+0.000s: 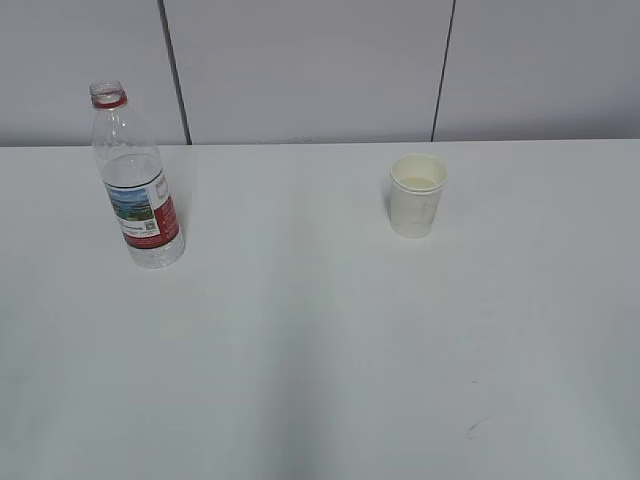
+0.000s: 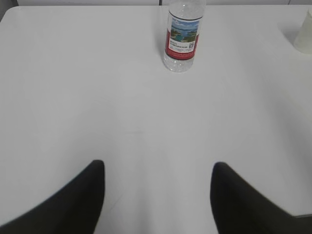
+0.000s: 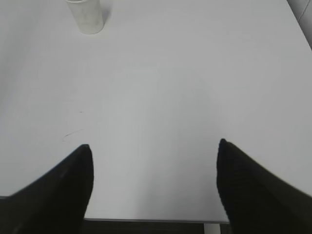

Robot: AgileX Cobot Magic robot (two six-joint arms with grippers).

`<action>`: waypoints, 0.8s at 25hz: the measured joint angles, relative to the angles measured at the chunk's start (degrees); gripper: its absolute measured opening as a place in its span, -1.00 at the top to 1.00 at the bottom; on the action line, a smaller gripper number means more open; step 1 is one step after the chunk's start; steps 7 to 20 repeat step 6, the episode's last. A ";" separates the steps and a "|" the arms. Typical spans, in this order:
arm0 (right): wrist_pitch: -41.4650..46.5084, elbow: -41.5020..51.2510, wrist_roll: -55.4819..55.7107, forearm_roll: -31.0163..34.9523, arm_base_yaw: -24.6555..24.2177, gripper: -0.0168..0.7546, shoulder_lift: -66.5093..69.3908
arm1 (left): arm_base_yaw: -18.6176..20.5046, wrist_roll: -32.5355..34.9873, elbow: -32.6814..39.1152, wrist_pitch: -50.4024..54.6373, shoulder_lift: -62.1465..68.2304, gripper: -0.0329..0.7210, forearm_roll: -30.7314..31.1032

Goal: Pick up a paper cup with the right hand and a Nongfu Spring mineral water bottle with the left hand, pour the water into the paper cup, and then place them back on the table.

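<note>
While both grippers are held back near the table's front edge, bottle and cup stand untouched ahead of them.

The Nongfu Spring mineral water bottle (image 2: pixel 184 35) is seen upright on the table (image 1: pixel 320 340), well ahead of the left hand (image 2: pixel 158 195) and slightly to its right; the paper cup (image 3: pixel 87 16) is seen upright far ahead of the right hand (image 3: pixel 153 187) and off to its left. Fingers of both grippers are spread wide, nothing between them. A forward reach is judged needed from each.

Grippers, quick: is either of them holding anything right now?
Left gripper: open, holding nothing; the water bottle stands far ahead.
Right gripper: open, holding nothing; the paper cup stands far ahead.
</note>
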 joint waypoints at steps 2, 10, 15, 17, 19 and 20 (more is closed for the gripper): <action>0.00 0.00 0.00 0.00 0.00 -0.57 0.00 | 0.00 0.00 0.00 0.00 0.00 -0.20 0.00; 0.00 0.00 0.00 0.00 0.00 -0.57 0.00 | 0.00 0.00 0.00 0.00 0.00 -0.20 0.00; 0.00 0.00 0.00 0.00 0.00 -0.57 0.00 | 0.00 0.00 0.00 0.00 0.00 -0.20 0.00; 0.00 0.00 0.00 0.00 0.00 -0.57 0.00 | 0.00 0.00 0.00 0.00 0.00 -0.20 0.00; 0.00 0.00 0.00 0.00 0.00 -0.57 0.00 | 0.00 0.00 0.00 0.00 0.00 -0.20 0.00; 0.00 0.00 0.00 0.00 0.00 -0.57 0.00 | 0.00 0.00 0.00 0.00 0.00 -0.20 0.00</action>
